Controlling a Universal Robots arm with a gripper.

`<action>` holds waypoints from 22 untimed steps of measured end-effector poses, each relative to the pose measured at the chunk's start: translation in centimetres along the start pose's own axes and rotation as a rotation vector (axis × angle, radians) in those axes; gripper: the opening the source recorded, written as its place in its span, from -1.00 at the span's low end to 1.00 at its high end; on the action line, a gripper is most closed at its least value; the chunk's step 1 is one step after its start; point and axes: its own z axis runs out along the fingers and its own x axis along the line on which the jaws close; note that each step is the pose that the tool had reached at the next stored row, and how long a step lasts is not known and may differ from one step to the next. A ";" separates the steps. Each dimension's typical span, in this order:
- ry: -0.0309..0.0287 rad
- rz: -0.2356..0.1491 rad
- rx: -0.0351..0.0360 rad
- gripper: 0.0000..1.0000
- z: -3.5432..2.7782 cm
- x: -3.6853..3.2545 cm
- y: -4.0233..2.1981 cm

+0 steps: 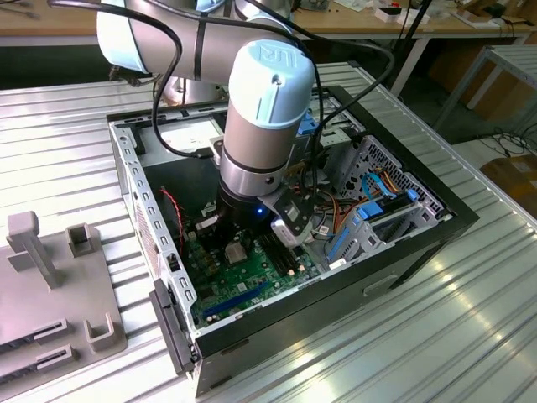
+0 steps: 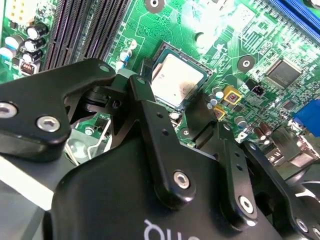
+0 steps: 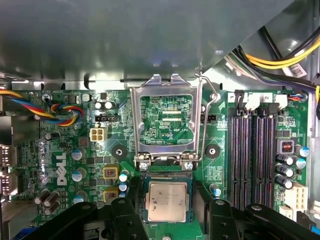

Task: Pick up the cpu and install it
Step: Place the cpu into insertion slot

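The cpu [image 3: 168,201], a small square chip with a silver-grey top, lies flat in its socket on the green motherboard [image 3: 65,150]. In the second wrist view the cpu [image 2: 177,81] shows between the black fingers [image 2: 142,95]. My gripper [image 3: 167,202] is open, straddling the socket with one finger on each side and a narrow gap to the chip's edges. The hinged metal socket frame [image 3: 165,125] stands flipped open beside the socket, its wire lever [image 3: 201,120] raised. In the exterior view, my gripper [image 1: 239,245] reaches down into the open computer case [image 1: 403,252].
Long black memory slots [image 3: 255,155] run close beside the socket. Coloured cables [image 3: 60,112] and yellow wires [image 3: 280,60] lie near the board's edges. The case wall [image 1: 138,201] and blue drive brackets [image 1: 369,214] hem in the arm. A grey fixture [image 1: 50,294] sits at the exterior view's left.
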 end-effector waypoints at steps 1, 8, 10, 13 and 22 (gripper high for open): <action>0.0000 -0.002 -0.0002 0.08 0.02 -0.01 0.02; 0.0001 -0.006 0.0001 0.08 0.07 0.02 0.05; 0.0000 -0.006 -0.0001 0.08 0.08 0.05 0.06; 0.0001 -0.006 0.0000 0.08 0.07 0.06 0.05; 0.0001 -0.006 0.0001 0.08 -0.07 0.05 0.09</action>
